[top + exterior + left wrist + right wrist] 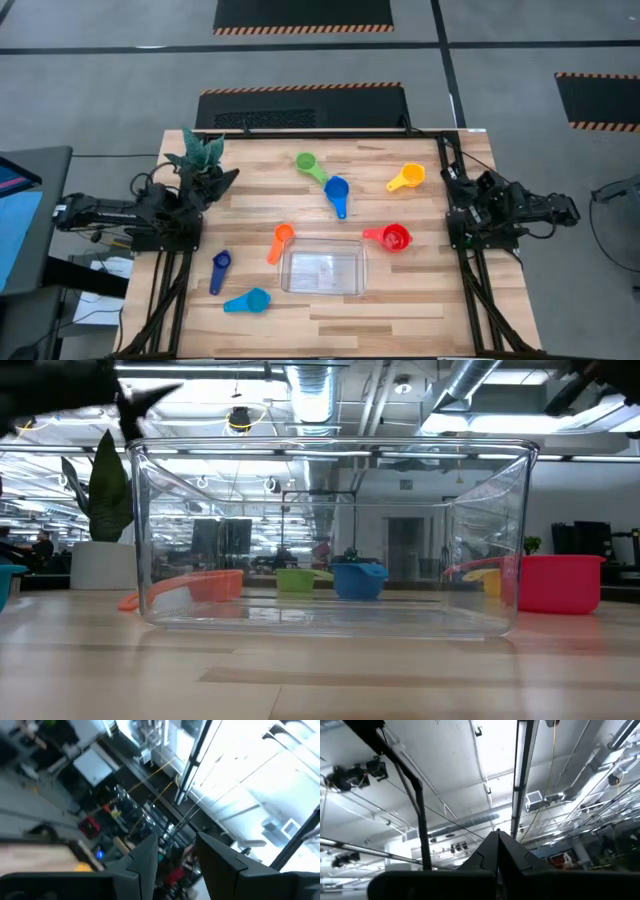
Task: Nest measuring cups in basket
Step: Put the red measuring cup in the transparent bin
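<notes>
Pincers: left pincer is seen spread with nothing between its fingers and is moving, still mostly folded, at the left edge of the worktop; right pincer is seen pressed together, empty, and is moving at the right edge. The left wrist view is aimed across the room, the right one at the ceiling, so neither arm is judged to be engaged yet.
Basket: set low in the middle of the worktop, upright and empty. A central spot is judged to have been chosen so that either arm can reach it.
Cups just beside the basket: orange cup lies off its upper left corner; red cup lies off its upper right corner.
Cups farther up: blue cup and green cup lie close together, the green one's handle angled toward the blue one; yellow cup is to their right, apart.
Cups at lower left: navy cup and light blue cup lie near each other, left of the basket.
Spread: all seven are scattered singly, none nested, which leaves each free to be picked without disturbing another.
Plant pot: standing at the upper left corner, clear of the cups.
Progress: nesting is judged not yet begun.
</notes>
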